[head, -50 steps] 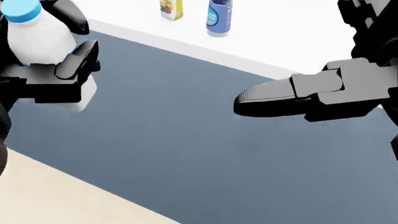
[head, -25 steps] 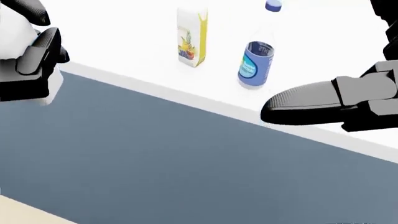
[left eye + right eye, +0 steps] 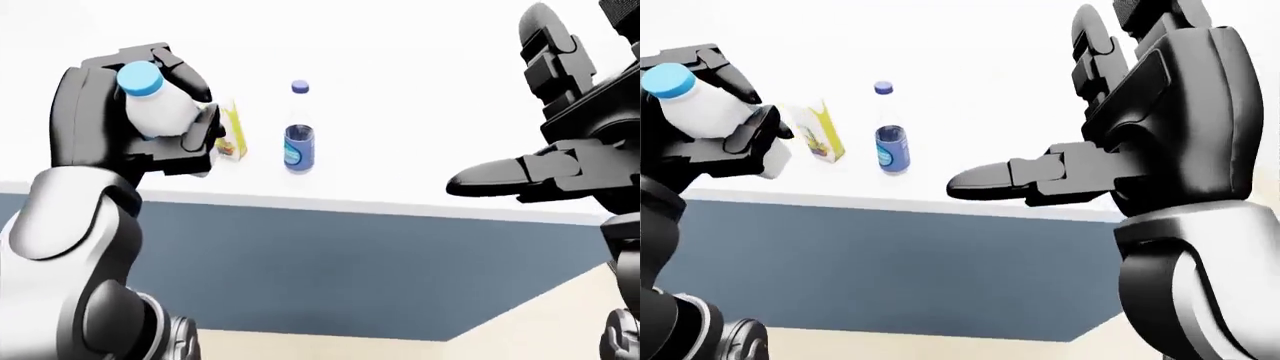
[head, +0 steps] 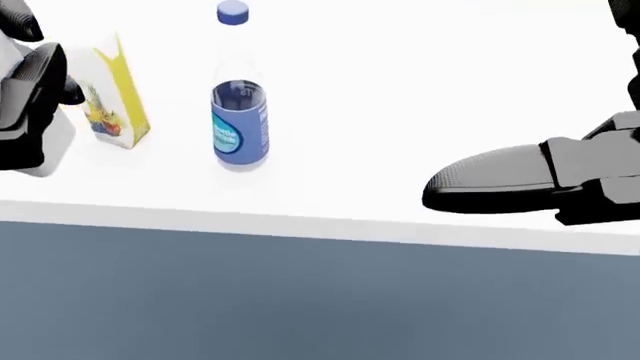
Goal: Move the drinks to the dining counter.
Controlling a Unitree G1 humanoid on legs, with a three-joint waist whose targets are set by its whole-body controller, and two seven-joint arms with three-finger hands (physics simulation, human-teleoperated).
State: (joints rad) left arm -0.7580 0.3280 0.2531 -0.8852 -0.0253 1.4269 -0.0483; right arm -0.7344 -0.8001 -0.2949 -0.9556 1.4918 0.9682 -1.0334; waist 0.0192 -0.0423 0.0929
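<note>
At the upper left of the left-eye view my left hand (image 3: 150, 112) grips the milk bottle (image 3: 155, 105) around its smooth, probably slippery, rigid body, while my right hand (image 3: 530, 169) stays spread and empty above the white surface (image 4: 400, 112).

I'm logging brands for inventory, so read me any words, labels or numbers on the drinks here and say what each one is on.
Water bottle: blue label with pale lettering, too blurred to read.
Juice carton: yellow, with a fruit picture; no lettering can be made out.
Milk bottle in the left hand: plain white with a blue cap, no text visible.
Nothing else carries any writing.
</note>
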